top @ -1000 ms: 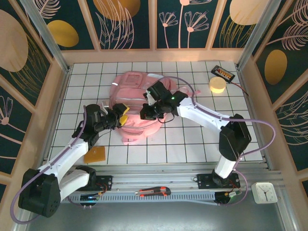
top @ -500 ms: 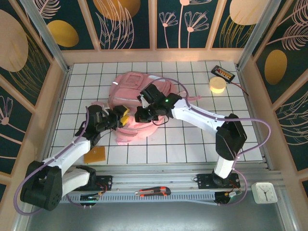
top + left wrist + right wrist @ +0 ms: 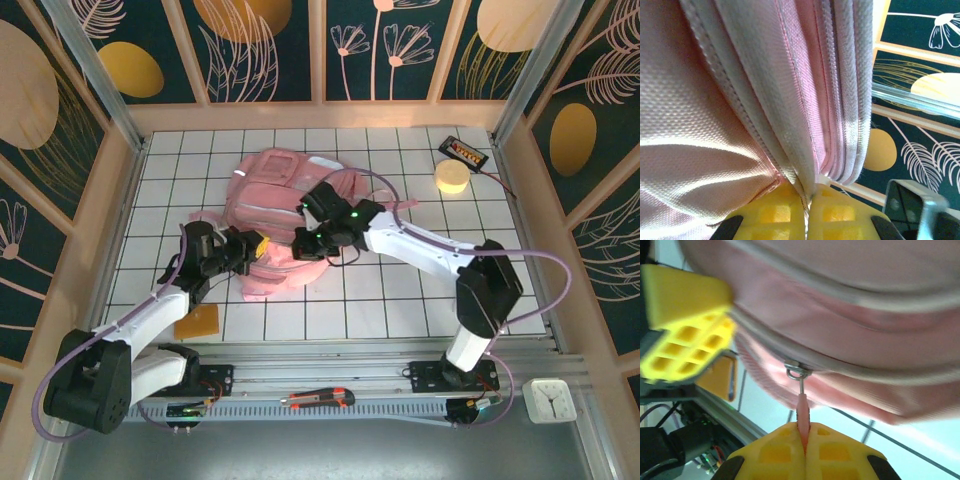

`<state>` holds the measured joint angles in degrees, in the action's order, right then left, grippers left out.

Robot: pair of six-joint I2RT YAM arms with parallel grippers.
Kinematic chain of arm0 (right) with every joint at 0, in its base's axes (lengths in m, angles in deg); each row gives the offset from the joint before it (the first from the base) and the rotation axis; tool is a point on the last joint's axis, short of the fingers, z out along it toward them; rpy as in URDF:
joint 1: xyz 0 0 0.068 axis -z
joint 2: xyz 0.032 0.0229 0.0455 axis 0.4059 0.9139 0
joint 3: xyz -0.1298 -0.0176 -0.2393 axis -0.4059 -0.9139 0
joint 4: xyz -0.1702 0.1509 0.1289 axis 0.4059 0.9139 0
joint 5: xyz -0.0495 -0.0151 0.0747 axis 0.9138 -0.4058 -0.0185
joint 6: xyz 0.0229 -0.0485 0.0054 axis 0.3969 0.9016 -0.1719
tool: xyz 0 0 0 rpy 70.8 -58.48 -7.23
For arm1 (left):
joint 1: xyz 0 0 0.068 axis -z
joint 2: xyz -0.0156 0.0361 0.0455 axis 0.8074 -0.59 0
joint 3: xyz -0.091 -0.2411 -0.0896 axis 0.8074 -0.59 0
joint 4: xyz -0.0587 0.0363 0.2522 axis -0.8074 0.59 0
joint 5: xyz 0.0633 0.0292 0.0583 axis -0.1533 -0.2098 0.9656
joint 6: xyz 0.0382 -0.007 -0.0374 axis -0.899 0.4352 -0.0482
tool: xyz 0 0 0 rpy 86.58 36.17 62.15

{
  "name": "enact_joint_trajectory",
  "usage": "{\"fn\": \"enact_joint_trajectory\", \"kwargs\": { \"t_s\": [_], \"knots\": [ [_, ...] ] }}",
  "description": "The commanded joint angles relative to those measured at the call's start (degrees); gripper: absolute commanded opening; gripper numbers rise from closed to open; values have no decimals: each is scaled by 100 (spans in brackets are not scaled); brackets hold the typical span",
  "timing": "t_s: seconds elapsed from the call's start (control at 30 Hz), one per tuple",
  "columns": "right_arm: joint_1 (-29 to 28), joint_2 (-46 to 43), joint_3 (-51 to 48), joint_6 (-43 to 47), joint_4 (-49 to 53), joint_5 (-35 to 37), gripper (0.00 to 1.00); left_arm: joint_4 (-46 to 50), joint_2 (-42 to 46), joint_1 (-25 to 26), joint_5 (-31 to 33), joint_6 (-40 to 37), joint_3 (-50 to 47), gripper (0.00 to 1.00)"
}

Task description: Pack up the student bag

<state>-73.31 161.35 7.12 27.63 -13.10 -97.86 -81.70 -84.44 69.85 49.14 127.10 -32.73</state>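
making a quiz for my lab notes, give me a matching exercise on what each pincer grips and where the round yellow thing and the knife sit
Column one
1. left pincer
2. right pincer
3. round yellow thing
4. red and black knife

Column two
a. on the metal rail in front of the arm bases
b. shut on the zipper pull
c. far right of the table, beside a black device
d. shut on a zippered edge of the student bag

Pairs: 1-d, 2-b, 3-c, 4-a
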Motion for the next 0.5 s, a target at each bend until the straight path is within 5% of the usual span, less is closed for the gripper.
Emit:
{"fn": "enact_joint_trajectory", "kwargs": {
  "t_s": [0.0,0.2,0.47],
  "knots": [
    [448,-669,-461,65,449,271,0,-46,192,-253,41,-35,22,0],
    [1345,-1030,-867,585,386,431,0,294,163,-362,-177,-374,278,0],
    [2991,-432,-884,1180,-506,127,0,586,143,-413,-314,-604,475,0]
  ]
}}
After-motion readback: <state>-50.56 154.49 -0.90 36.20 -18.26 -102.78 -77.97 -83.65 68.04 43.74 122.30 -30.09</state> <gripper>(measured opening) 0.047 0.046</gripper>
